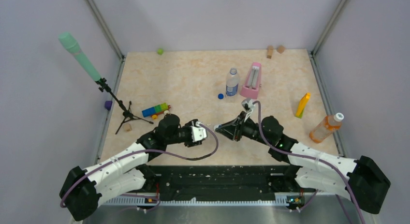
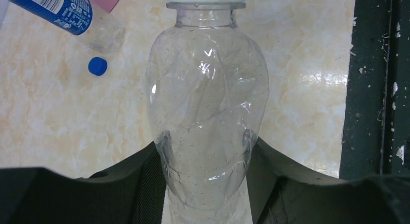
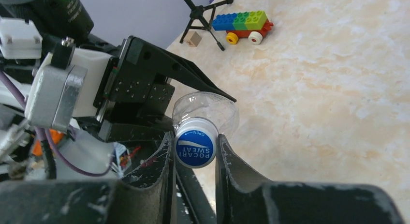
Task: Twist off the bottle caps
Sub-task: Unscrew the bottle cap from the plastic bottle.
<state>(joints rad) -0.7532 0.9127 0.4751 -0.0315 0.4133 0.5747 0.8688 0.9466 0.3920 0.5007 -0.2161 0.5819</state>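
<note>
so the left arm (image 1: pixel 121 161) comes up from its base at 7 o'clock and bends so the wrist points toward 3 o'clock; the left pincer (image 2: pixel 208 154) is clamped on the lower body of the clear bottle (image 2: pixel 208 88), one finger pressed in on each side; the right arm (image 1: pixel 309 154) comes in from 5 o'clock, wrist aimed at 9 o'clock; the right pincer (image 3: pixel 195 142) is pinched tight on the cap (image 3: pixel 195 149); both pincers sit nose to nose, low over the near-middle of the tabletop (image 1: pixel 193 79)

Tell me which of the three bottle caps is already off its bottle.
The dark blue cap, lying loose on the table beside the blue-labelled bottle; the other two sit on their bottles' necks.
</note>
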